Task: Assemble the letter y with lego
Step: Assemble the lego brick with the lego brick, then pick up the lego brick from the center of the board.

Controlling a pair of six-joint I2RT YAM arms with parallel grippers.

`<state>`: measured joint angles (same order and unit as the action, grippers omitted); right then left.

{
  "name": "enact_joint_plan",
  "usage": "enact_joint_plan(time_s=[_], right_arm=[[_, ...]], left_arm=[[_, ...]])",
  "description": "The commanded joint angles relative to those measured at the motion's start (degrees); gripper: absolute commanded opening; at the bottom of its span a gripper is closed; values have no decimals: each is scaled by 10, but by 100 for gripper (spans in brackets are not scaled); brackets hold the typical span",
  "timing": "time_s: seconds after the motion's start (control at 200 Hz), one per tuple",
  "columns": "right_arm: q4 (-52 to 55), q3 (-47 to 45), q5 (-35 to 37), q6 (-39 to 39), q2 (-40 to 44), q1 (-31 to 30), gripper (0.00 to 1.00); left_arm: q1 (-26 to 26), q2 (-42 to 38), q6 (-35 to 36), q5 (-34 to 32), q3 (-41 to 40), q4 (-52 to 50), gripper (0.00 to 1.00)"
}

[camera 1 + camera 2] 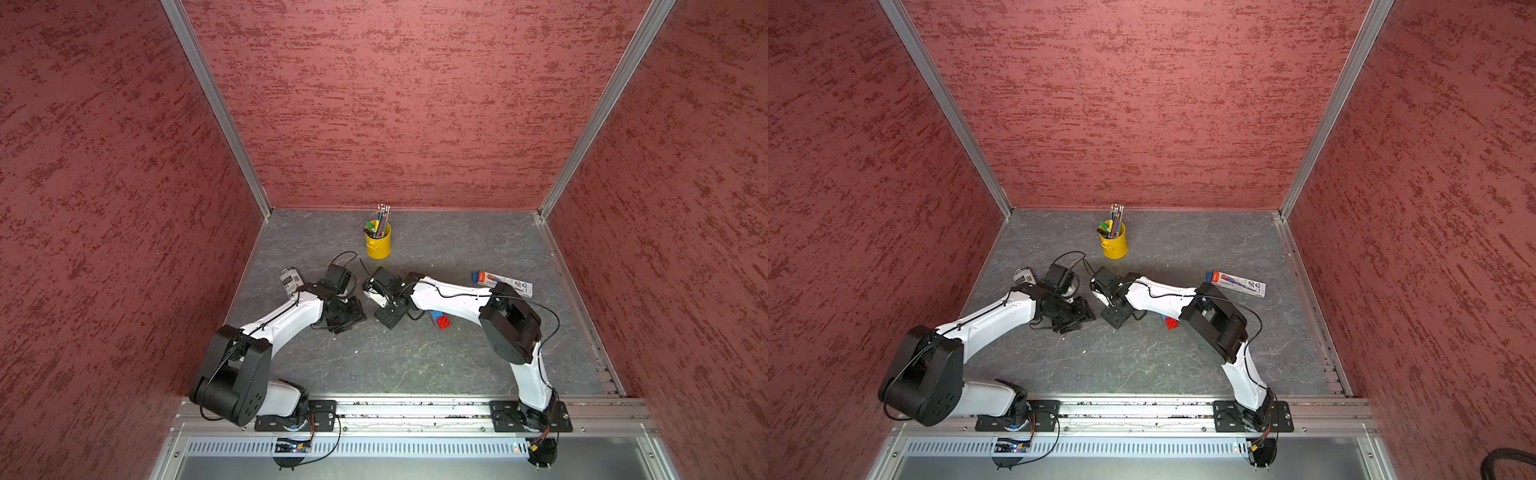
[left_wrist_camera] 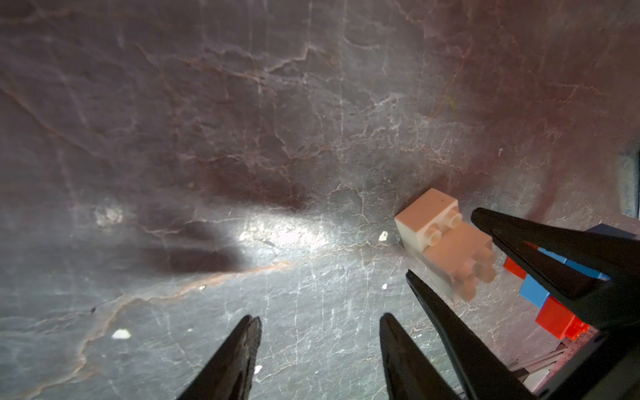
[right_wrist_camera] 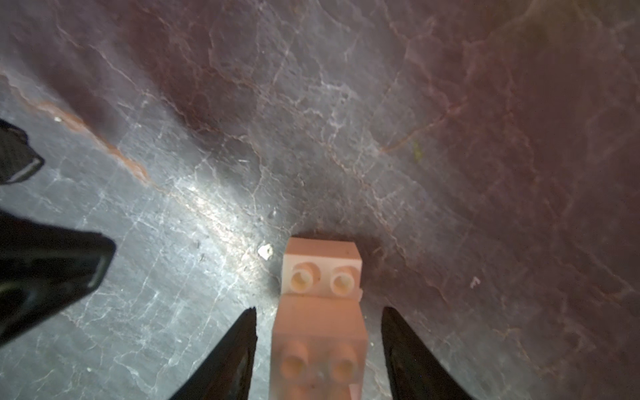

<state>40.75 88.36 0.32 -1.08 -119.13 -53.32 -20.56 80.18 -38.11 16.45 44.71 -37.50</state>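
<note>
- Red textured walls box in a grey, veined table.
- The right pincer points down with its jaws parted on either side of the white bricks. Bare table shows on each side, so it grips nothing; it looks set to bracket the piece.
- The white bricks are two, joined with a one-step offset, and rest on the table. I judge them to be the Y's tail.
- The left pincer hangs just beside, jaws likewise apart and empty, probably placed to brace the piece.
- The blue and red bricks lie just past the right pincer. I cannot tell whether they touch the white pair.
- The yellow pencil cup and a flat packet sit well apart, out of the way.
</note>
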Motion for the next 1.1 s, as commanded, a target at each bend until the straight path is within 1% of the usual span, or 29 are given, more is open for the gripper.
enact_joint_plan(time_s=[0.0, 0.09, 0.21, 0.511, 0.706, 0.817, 0.912, 1.092], right_arm=[[6, -11, 20, -2, 25, -1, 58], [4, -18, 25, 0, 30, -1, 55], [2, -26, 28, 2, 36, 1, 54], [-7, -42, 33, 7, 62, 3, 55], [-13, -57, 44, 17, 88, 4, 57], [-24, -74, 43, 46, 124, 14, 58], [-37, -91, 59, 82, 160, 27, 59], [-65, -145, 84, 146, 225, 53, 60]], left_arm=[[2, 9, 4, 3, 17, 10, 59], [0, 12, 3, 4, 18, 10, 59], [-4, 19, 2, 5, 23, 12, 59], [-14, 22, -4, 2, 28, 14, 59], [-16, 19, -9, 13, 23, 32, 59], [-15, 8, -12, 42, 10, 74, 60], [-12, 3, -13, 73, -3, 117, 61], [12, 2, -37, 151, -51, 236, 62]])
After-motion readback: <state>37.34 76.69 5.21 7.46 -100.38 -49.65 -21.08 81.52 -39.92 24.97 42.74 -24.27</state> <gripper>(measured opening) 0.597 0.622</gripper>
